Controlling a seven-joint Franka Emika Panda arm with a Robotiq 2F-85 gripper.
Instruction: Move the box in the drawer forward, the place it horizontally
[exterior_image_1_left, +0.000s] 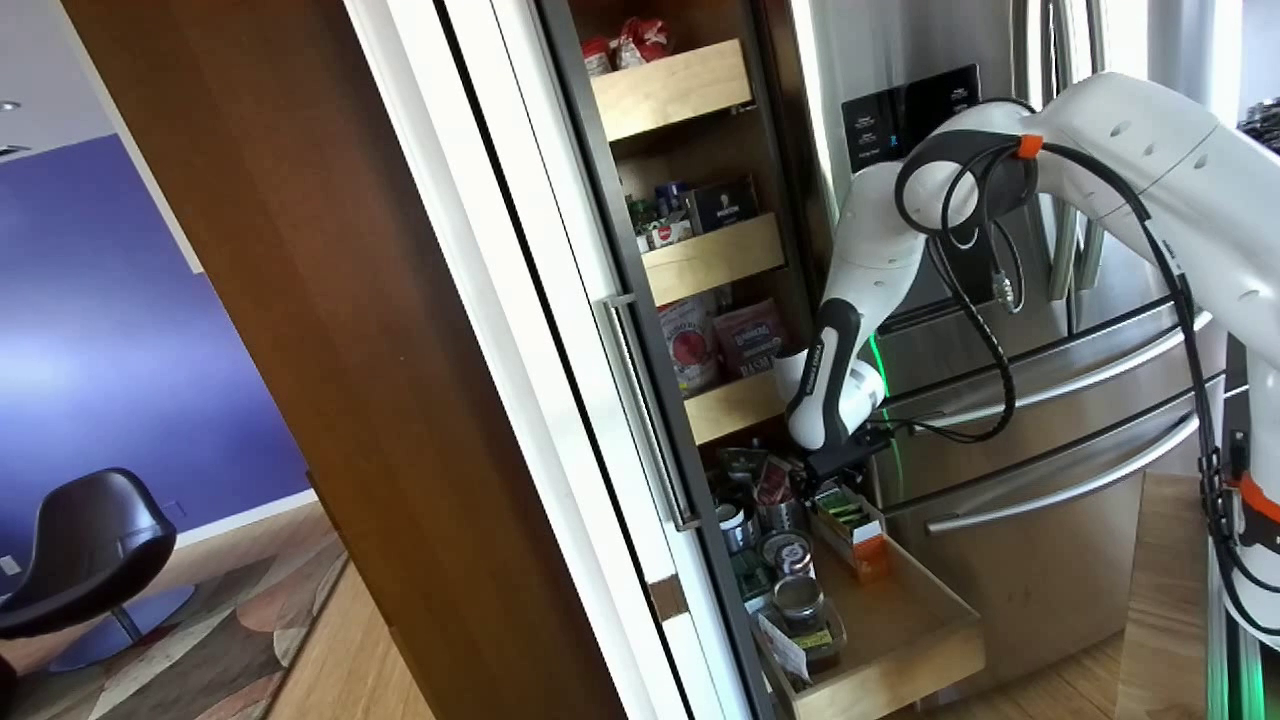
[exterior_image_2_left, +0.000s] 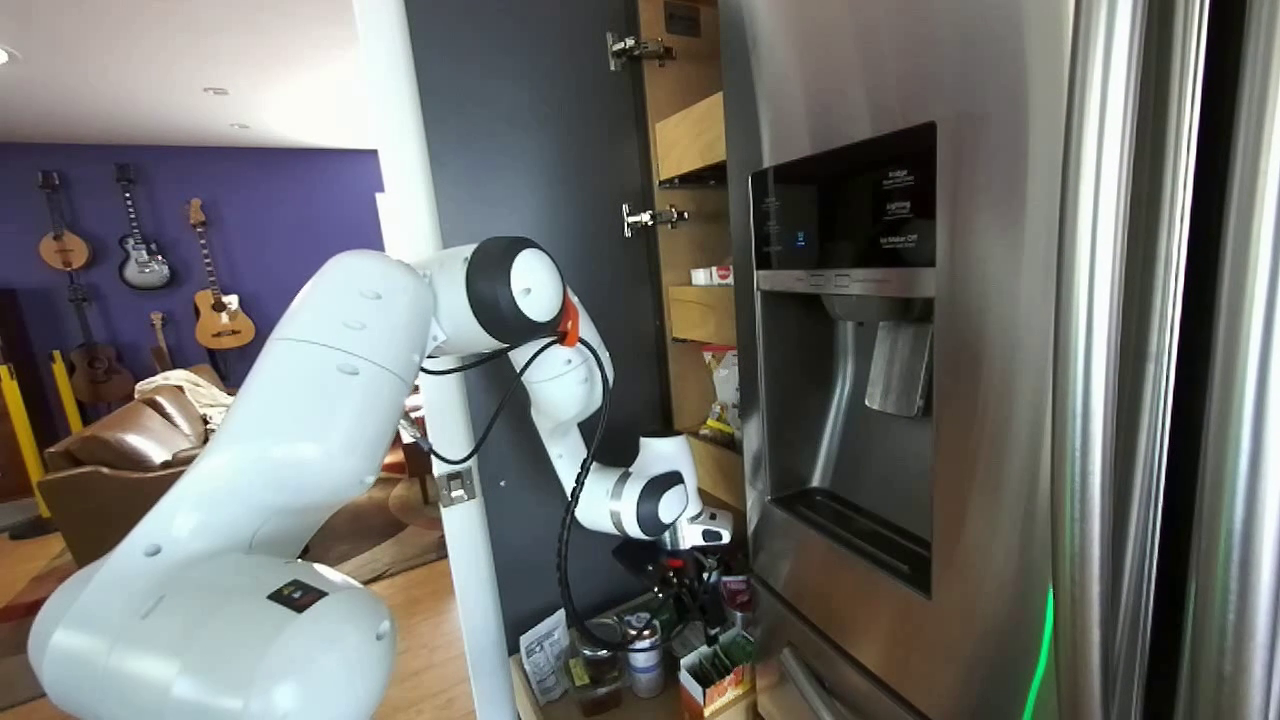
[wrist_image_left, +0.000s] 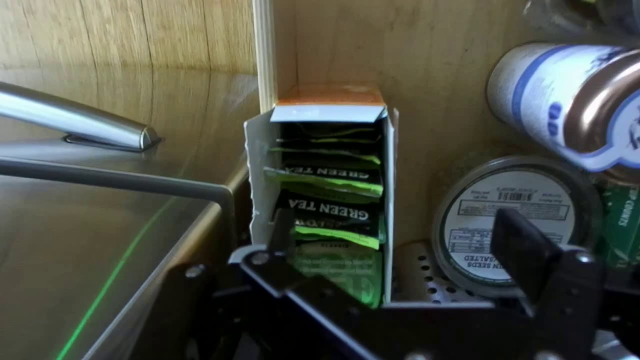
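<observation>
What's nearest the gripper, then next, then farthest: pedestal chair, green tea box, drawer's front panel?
In an exterior view:
1. Green tea box: in the drawer, right side as seen.
2. Front panel: at the drawer's pulled-out end.
3. Pedestal chair: far left background.

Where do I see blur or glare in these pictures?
Wrist view: the black two-fingered gripper looks slightly soft, though GREEN TEA lettering inside the open white-and-orange cardboard box is legible; an exterior view: a bright patch lightens the flat purple wall.

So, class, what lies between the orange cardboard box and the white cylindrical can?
The wrist view shows bare, pale wooden drawer floor between box and can.
</observation>
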